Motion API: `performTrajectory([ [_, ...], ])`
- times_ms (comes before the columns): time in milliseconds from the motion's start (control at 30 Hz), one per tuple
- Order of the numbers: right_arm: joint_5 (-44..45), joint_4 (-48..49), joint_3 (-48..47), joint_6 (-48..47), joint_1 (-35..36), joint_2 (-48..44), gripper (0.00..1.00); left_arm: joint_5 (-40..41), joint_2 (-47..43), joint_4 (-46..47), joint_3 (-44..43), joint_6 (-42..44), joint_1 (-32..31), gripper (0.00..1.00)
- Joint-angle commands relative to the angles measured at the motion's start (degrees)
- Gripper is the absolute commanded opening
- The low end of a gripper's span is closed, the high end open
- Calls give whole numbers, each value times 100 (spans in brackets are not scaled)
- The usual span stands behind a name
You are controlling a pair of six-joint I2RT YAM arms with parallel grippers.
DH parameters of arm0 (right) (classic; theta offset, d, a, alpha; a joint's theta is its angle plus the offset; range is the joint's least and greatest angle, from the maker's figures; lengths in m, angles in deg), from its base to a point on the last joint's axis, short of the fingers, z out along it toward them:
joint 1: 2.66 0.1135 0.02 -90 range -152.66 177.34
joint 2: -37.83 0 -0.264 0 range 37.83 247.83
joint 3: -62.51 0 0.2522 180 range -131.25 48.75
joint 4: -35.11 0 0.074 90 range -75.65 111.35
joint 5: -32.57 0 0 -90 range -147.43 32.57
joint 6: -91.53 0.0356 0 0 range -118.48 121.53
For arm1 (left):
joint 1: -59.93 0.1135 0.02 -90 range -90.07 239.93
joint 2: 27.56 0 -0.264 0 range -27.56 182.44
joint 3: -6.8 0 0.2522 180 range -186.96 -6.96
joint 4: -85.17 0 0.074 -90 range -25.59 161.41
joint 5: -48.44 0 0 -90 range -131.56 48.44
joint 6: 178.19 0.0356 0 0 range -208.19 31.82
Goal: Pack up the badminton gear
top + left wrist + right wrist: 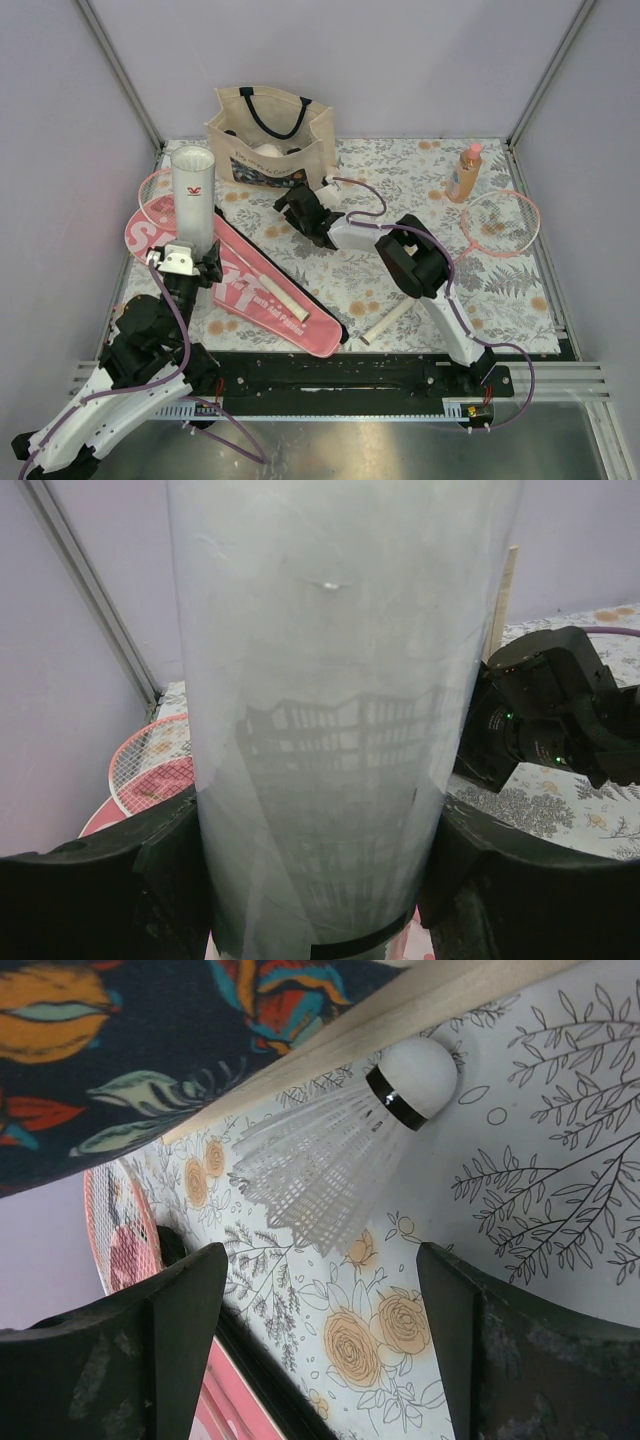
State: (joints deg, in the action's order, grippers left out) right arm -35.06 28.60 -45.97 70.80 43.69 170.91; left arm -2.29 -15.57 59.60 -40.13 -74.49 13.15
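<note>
The left claw (188,262) is clenched around the lower part of the long white tube (193,195) and holds it upright over the wide end of the pink SPORT case (250,290), which lies flat on the floral tabletop (420,175). A pink-rimmed racket head (150,770) shows just beside that end of the case. The right claw (320,1260) is released, its fingers (180,1340) spread apart from a white shuttlecock (330,1155). The shuttlecock lies on its side on the tabletop against the bottom edge of the beige tote (270,140). Another racket (500,222) rests at the far right, near an orange bottle (464,173).
</note>
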Motion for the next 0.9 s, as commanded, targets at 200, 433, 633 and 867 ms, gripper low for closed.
performTrajectory([
  [200, 75, -83, -364, 1017, -108, 342, 80, 11, -48, 636, 30, 125, 38, 52],
  [433, 100, -566, -574, 851, -161, 298, 68, 55, 102, 698, 56, 257, 47, 53],
  [633, 83, -259, -337, 807, -223, 201, 58, 20, 49, 707, 100, 265, 55, 54],
  [867, 118, 57, 145, 465, -223, -149, 50, -51, 84, 680, 82, 265, 47, 55],
])
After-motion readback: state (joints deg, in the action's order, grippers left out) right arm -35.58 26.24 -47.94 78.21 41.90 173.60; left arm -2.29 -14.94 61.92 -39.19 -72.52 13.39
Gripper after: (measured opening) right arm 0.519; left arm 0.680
